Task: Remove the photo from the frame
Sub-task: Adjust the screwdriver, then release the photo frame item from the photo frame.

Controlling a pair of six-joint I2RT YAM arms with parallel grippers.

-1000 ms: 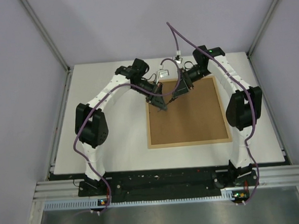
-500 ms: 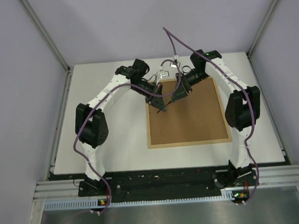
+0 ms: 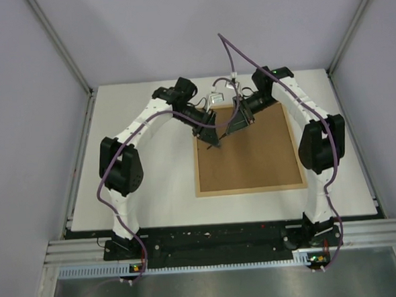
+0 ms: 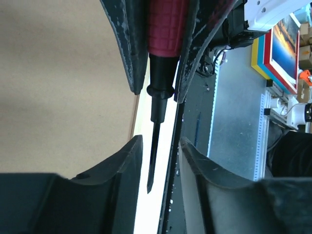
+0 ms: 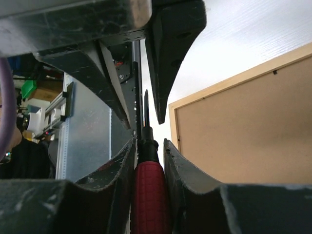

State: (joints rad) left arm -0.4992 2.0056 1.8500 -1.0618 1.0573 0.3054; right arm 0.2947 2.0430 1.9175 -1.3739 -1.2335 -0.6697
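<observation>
Overhead, the frame lies back-up; wrist views alone show the right hand pinching a screwdriver, the left hand spread round its blade.

You're in a robotics lab cell. Plain grey panels on aluminium posts box in the white surface at nine, twelve and three o'clock. An extrusion rail with purple cables runs along six. Past it, the left wrist view shows cluttered gear and a bright framed print.
</observation>
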